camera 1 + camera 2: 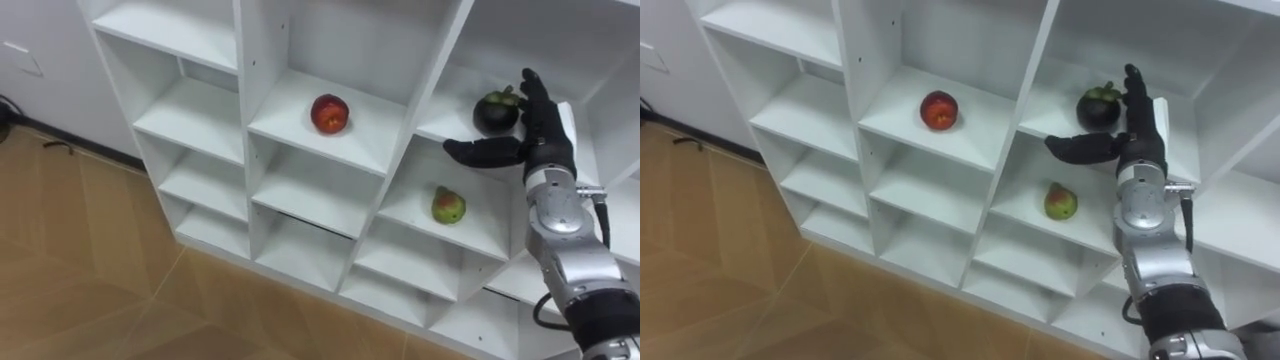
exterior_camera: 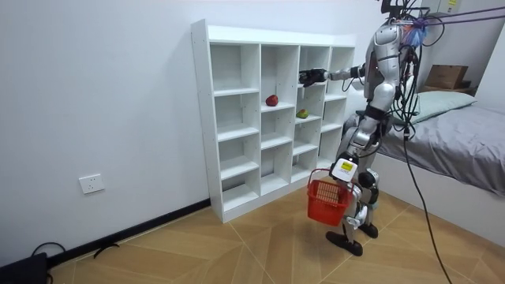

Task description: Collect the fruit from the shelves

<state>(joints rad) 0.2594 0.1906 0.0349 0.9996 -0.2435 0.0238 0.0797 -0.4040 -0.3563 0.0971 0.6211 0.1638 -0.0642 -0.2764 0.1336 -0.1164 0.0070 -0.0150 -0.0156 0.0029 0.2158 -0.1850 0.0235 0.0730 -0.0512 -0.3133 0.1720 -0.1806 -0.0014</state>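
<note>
Now I see my right hand point(image 1: 545, 145) in the upper right of the left eye view, raised at the white shelf point(image 1: 240, 100). It is wide open: the fingers point(image 1: 532, 95) point straight up and the thumb is spread out to the left. It has hold of nothing.

The dark round fruit point(image 1: 496, 112) sits on its board just left of these fingers, above the thumb. I cannot tell if the fingers touch it or are only beside it.

The red apple point(image 1: 329, 113) lies in the next compartment to the left, on a slightly lower board, near the upper middle of the frame. The green and red pear point(image 1: 448, 205) lies in the compartment directly under the dark fruit, right of the middle.

From the room view, the robot stands on the wooden floor point(image 2: 237, 244) before the right end of the shelf, and a bed point(image 2: 465, 134) is behind it at the right edge. The right arm is stretched into an upper compartment. My left hand point(image 2: 345, 170) is low, in the lower middle of that view, and a red basket point(image 2: 327, 199) hangs under it. How the hand grips the basket I cannot tell.
</note>
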